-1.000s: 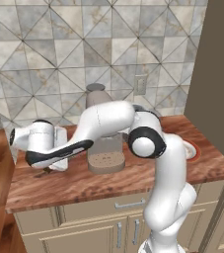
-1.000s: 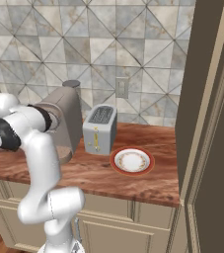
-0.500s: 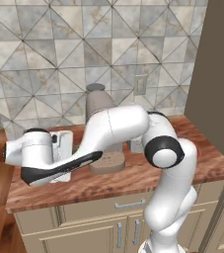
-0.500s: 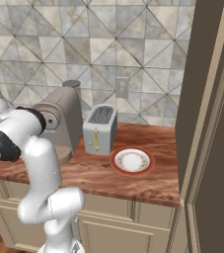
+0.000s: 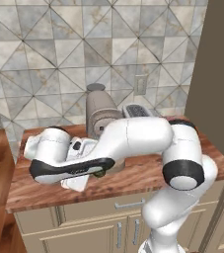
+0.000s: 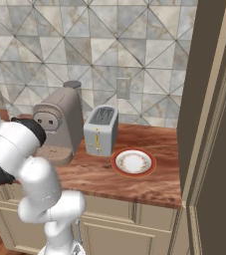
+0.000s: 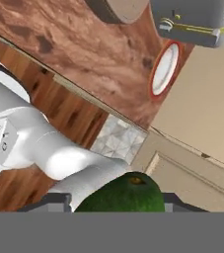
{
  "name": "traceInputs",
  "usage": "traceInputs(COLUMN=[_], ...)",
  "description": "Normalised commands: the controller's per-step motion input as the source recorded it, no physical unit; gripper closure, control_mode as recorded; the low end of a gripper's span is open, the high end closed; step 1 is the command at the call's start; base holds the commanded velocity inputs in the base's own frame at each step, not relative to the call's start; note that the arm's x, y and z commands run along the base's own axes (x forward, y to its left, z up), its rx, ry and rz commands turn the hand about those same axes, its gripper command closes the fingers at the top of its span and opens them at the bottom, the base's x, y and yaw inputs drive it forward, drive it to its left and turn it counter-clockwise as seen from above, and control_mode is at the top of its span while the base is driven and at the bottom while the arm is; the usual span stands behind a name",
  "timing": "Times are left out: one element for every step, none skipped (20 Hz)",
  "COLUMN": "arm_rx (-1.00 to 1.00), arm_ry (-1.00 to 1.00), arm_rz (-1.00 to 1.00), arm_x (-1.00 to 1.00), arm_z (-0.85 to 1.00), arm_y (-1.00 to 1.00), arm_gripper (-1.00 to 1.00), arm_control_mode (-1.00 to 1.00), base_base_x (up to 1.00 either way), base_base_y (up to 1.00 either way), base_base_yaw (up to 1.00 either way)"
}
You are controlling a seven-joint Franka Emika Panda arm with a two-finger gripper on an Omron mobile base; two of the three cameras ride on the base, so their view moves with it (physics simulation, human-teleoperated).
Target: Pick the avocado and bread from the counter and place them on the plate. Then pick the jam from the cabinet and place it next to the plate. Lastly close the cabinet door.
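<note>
**Avocado clamped in the gripper, plate bare near the counter's right end**

The gripper is clamped on the avocado. In the hand view the dark-green ball sits between the two finger tips at the bottom of the picture, its small brown stem scar facing the camera. In the left base view the hand hangs over the left part of the counter, and a sliver of green shows at the end of the hand, just in front of the coffee machine.

The plate, white with an orange-red rim, lies on the counter toward its right end, about midway between the back wall and the front edge, and near the tall beige cabinet that closes off that end. Nothing lies on it. In the hand view the same plate shows as a narrow tilted oval just below the toaster.

The toaster stands just behind and to the left of the plate, apart from it, with its slots up and its yellow lever facing the front edge. The coffee machine stands to the left of the toaster, near the back wall, and its round drip tray reaches forward toward the middle of the counter.

I cannot make out the bread or the jam, and the pictures do not let me tell how the cabinet door stands.
</note>
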Motion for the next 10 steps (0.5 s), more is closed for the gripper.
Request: traceInputs(arm_rx=[0.56,0.58,0.63,0.63,0.52,0.41,0.37,0.35,0.35,0.34], arm_ry=[-0.03,-0.05,-0.09,-0.15,-0.23,-0.28,-0.32,-0.40,-0.41,-0.48], arm_rz=[-0.19,-0.20,-0.19,-0.16,-0.13,-0.13,-0.14,-0.14,-0.16,-0.17], arm_x=[-0.49,-0.52,-0.56,-0.49,-0.50,-0.52,-0.45,-0.52,-0.49,-0.47], arm_z=[-0.06,-0.06,0.00,0.00,0.00,0.19,0.39,0.57,0.63,0.68], arm_y=[-0.83,-0.92,-0.94,-0.81,-0.62,-0.58,-0.61,-0.58,-0.65,-0.62], arm_gripper=[1.00,1.00,1.00,1.00,1.00,1.00,1.00,1.00,1.00,1.00], arm_control_mode=[-1.00,-1.00,-1.00,-1.00,-1.00,-1.00,-1.00,-1.00,-1.00,-1.00], base_base_x=[0.00,0.00,0.00,0.00,0.00,0.00,0.00,0.00,0.00,0.00], base_base_y=[0.00,0.00,0.00,0.00,0.00,0.00,0.00,0.00,0.00,0.00], base_base_yaw=[0.00,0.00,0.00,0.00,0.00,0.00,0.00,0.00,0.00,0.00])
